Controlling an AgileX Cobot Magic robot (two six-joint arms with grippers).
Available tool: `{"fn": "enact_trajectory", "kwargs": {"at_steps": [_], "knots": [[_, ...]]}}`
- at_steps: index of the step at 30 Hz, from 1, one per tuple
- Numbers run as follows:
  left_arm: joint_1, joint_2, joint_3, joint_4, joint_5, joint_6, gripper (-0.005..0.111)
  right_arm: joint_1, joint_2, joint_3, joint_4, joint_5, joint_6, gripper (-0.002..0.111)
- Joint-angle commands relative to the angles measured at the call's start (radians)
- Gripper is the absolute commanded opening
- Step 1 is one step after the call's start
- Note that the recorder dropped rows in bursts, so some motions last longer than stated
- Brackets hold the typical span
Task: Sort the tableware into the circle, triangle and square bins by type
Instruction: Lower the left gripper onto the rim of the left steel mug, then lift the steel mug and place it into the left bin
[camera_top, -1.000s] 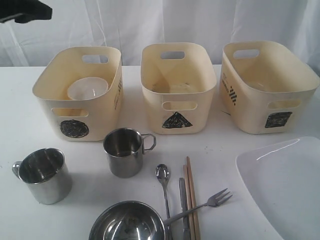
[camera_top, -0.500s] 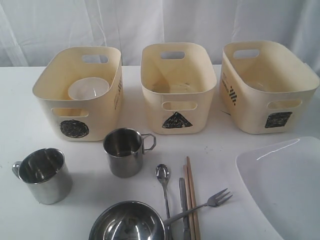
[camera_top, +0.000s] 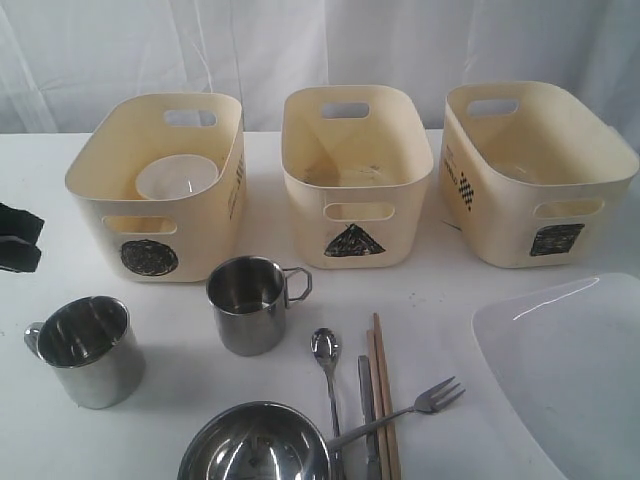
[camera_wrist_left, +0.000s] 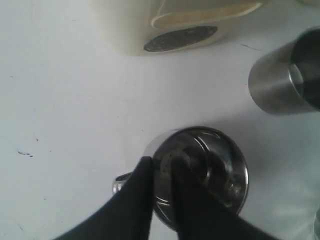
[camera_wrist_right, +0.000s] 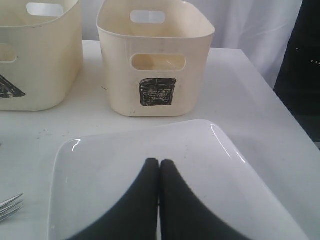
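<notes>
Left edge of the surface (camera_top: 440, 290): the left tool (camera_top: 15, 240) hangs clear of the tableware. The left wrist view shows its two dark fingers (camera_wrist_left: 135, 205) parted by a narrow gap with nothing between them, looking down into the left mug (camera_top: 85, 350).

That mug stands upright near the front, handle turned to the left. Behind it stands the circle bin (camera_top: 95, 160), first of three cream bins in a row at the back. The white bowl (camera_top: 177, 177) sits upright inside it.

In front of the circle bin's right corner stands the second mug (camera_top: 248, 303), upright, handle to the right. At the front edge, partly cut off, is the steel bowl (camera_top: 255, 445), upright.

The triangle bin (camera_top: 355, 215) is in the middle of the row. In front of it lies the cutlery, side by side:
- spoon (camera_top: 326, 350), bowl end toward the bins;
- knife (camera_top: 366, 400), just beside the spoon;
- chopsticks (camera_top: 380, 380), a pair lying together, touching the knife's side;
- fork (camera_top: 420, 405), lying slantwise across the knife and chopsticks, tines to the right.

The square bin (camera_top: 520, 200) ends the row on the right. In front of it the plate (camera_top: 570, 370) lies flat, running off the right edge.

The right tool (camera_wrist_right: 159, 162) is seen only in its wrist view, above the plate, its fingers pressed together and gripping nothing.
</notes>
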Motion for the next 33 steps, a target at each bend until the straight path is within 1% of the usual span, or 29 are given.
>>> {"fn": "enact_trajectory", "kwargs": {"at_steps": [1, 3, 5, 7, 10, 14, 21, 23, 28, 33], "knots": [[0.0, -0.003, 0.039, -0.097, 0.019, 0.11, 0.058, 0.003, -0.005, 0.002, 0.001, -0.003, 0.004, 0.0], [0.0, -0.003, 0.049, -0.149, -0.025, 0.11, 0.073, 0.003, -0.005, 0.002, 0.001, -0.003, 0.004, 0.0], [0.0, -0.003, 0.052, -0.17, -0.038, 0.131, 0.073, 0.003, -0.005, 0.002, 0.001, -0.003, 0.004, 0.0], [0.0, -0.003, 0.052, -0.175, -0.038, 0.19, 0.072, 0.003, -0.005, 0.002, 0.001, -0.003, 0.004, 0.0], [0.0, 0.007, 0.052, -0.175, -0.036, 0.328, 0.07, 0.003, -0.005, 0.002, 0.001, -0.003, 0.004, 0.0], [0.0, 0.058, 0.052, -0.175, -0.046, 0.533, 0.069, 0.003, -0.005, 0.002, 0.001, -0.003, 0.004, 0.0], [0.0, 0.184, 0.052, -0.182, -0.018, 0.549, 0.069, 0.003, -0.005, 0.002, 0.001, -0.003, 0.004, 0.0], [0.0, 0.209, 0.052, -0.18, -0.032, 0.551, 0.069, 0.003, -0.005, 0.002, 0.001, -0.003, 0.004, 0.0], [0.0, 0.252, 0.052, -0.18, -0.053, 0.578, 0.069, 0.003, -0.005, 0.002, 0.001, -0.003, 0.004, 0.0], [0.0, 0.287, 0.052, -0.18, -0.039, 0.58, 0.069, 0.003, -0.005, 0.002, 0.001, -0.003, 0.004, 0.0]]}}
